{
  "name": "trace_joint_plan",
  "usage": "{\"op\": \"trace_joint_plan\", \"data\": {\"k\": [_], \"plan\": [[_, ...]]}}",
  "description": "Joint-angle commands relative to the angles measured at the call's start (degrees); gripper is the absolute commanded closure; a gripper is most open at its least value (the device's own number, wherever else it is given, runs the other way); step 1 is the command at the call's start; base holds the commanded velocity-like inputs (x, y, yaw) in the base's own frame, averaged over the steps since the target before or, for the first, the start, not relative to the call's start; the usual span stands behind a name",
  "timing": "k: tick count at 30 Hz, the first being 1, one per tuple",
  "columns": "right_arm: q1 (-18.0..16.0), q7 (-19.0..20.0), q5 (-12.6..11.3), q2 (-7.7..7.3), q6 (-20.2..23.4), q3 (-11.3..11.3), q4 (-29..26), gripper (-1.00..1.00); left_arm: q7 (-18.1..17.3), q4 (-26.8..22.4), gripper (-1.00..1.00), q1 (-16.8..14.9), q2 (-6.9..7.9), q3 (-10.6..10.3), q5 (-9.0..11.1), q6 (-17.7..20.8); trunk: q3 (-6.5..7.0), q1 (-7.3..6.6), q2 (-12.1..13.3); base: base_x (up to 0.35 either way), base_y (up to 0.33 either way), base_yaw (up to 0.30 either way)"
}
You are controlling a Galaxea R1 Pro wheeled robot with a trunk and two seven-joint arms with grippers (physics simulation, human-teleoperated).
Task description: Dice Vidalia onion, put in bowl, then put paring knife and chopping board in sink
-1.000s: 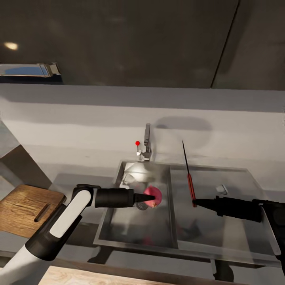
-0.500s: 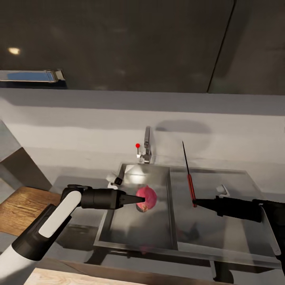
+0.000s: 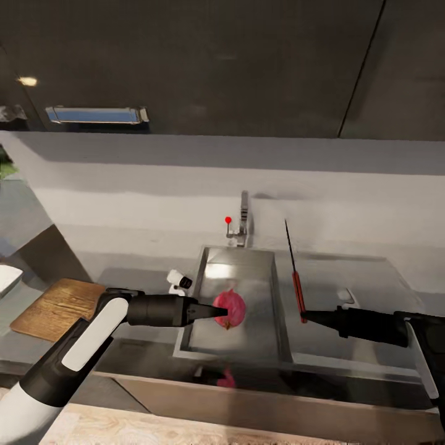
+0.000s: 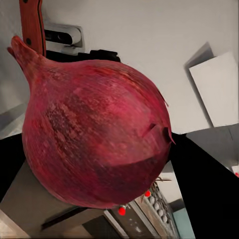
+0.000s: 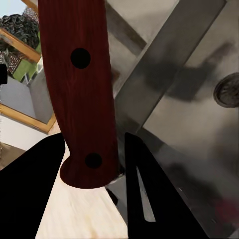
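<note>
Pale grey wall (image 3: 154, 179), dark glossy upper cabinets (image 3: 216, 68)

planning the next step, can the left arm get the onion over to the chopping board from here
Probably yes. The left gripper holds the Vidalia onion lifted above the sink, and the chopping board lies on the countertop on that arm's own side, with nothing tall between.

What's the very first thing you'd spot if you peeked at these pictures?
Probably the red Vidalia onion, pinched by the left tool and hanging over the shiny sink. Next, the paring knife, which the right tool holds by its red handle so the blade points straight up beside the sink. Off to the left, the brown chopping board lies on the countertop.
</note>
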Motion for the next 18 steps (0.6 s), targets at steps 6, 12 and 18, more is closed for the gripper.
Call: {"op": "trace_joint_plan", "data": {"k": [6, 12, 18], "plan": [[-0.05, 0.1, -0.23, 0.18, 0.38, -0.01, 0.78, 1.0, -0.19, 0.04, 1.0, -0.07, 0.06, -0.12, 0.03, 0.17, -0.11, 0.01, -0.12, -0.217, 0.249, 0.0], [-0.05, -0.05, -0.12, 0.22, 0.04, 0.01, 1.11, 1.0, -0.11, 0.1, 1.0, -0.07, 0.36, -0.14, -0.06, 0.17, -0.11, 0.01, -0.12, -0.121, 0.291, 0.0], [-0.05, -0.07, -0.17, 0.22, 0.09, 0.0, 1.12, 1.0, -0.04, 0.1, 1.0, -0.07, 0.53, -0.14, -0.04, 0.17, -0.02, 0.01, -0.12, -0.075, 0.305, -0.049]]}}
